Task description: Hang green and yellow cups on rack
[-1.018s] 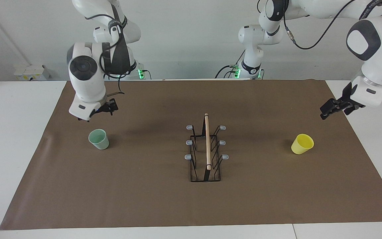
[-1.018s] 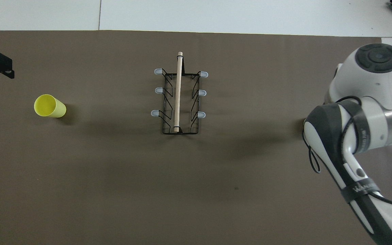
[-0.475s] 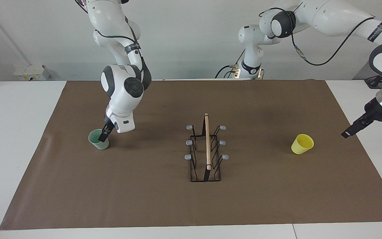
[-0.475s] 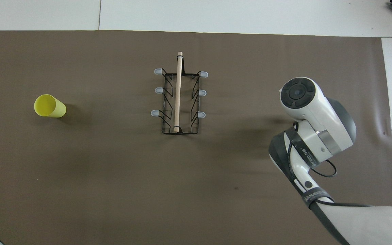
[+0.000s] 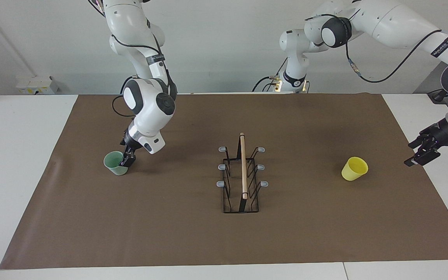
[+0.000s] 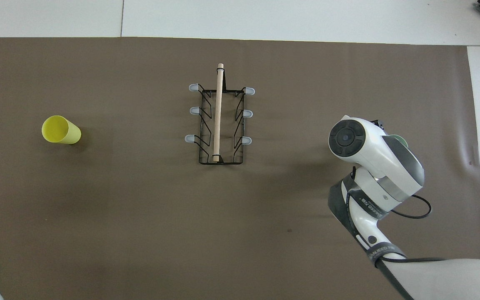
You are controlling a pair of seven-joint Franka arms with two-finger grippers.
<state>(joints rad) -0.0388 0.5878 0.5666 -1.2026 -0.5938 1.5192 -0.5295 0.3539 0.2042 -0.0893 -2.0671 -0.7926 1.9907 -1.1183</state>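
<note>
Your right gripper [image 5: 127,159] was down at the green cup [image 5: 114,163], its fingers spread wide astride the cup's rim on the side toward the rack, nothing gripped yet. That cup stood upright on the brown mat [image 5: 169,233], toward the right arm's end. Your left gripper [image 5: 422,153] hung over the mat's edge at the left arm's end, jaws wide and empty, apart from the yellow cup [image 5: 354,168], which stood on the mat near that edge. The rack [image 5: 242,181] sat mid-mat between the two cups, all prongs bare.
</note>
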